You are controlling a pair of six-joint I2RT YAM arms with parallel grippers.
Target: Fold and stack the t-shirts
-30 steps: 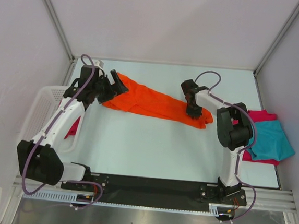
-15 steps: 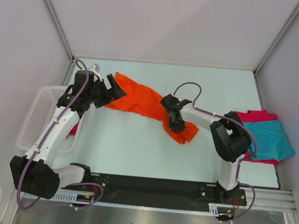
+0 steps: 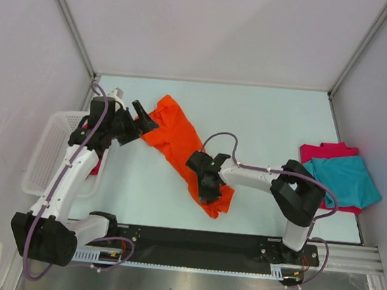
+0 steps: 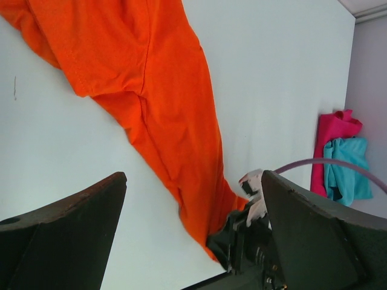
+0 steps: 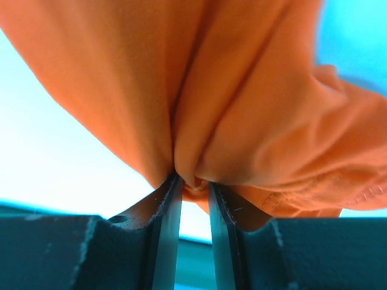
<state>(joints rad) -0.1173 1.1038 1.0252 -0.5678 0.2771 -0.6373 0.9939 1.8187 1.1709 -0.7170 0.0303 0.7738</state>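
The right gripper (image 3: 208,186), jaws clamped on a bunch of cloth, has hauled its end of the orange t-shirt (image 3: 174,133) inward. The left gripper (image 3: 144,116) has let go and gapes empty just beside the other end. The shirt trails between them as a broad, creased band, far from spread for folding.

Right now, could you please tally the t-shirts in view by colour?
orange tee: 1
teal tee: 1
red: 2, the right red tee under the teal tee and the left red tee, mostly hidden in the basket
total: 4
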